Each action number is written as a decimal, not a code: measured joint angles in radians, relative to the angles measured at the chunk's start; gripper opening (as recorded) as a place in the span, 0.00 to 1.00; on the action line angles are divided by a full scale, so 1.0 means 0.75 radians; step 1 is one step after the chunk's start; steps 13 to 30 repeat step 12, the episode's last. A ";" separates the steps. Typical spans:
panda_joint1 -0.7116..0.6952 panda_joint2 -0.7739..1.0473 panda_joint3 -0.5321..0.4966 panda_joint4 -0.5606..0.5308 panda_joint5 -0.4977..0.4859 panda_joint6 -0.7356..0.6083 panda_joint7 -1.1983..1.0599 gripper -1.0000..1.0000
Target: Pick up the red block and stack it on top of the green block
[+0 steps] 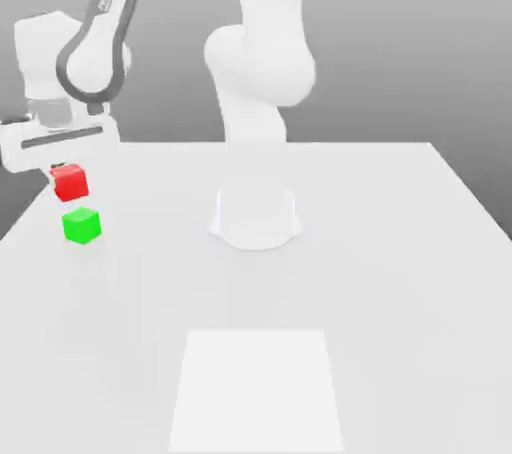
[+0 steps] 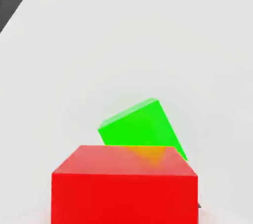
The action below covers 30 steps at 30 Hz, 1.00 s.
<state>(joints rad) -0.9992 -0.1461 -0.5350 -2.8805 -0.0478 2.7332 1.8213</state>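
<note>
Exterior view has your end effector pinching the red block above the green block: square it up, then lower gently.

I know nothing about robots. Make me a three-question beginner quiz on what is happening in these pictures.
1. True or false: the red block already rests on the green block.
2. What does the gripper hold?
A. the green block
B. the red block
C. nothing
3. Fill in: in the exterior view, the green block sits on the white table just ____ the red block.

Key:
1. False. The red block hangs in the air, with a gap above the green one.
2. B. The gripper is shut on it.
3. below, slightly toward the exterior view's right.
</note>
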 joint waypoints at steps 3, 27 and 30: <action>0.032 0.058 -0.015 0.001 0.073 0.055 -0.051 0.00; 0.069 0.256 -0.012 -0.014 0.259 0.260 -0.180 1.00; 0.069 0.256 -0.012 -0.014 0.259 0.260 -0.180 1.00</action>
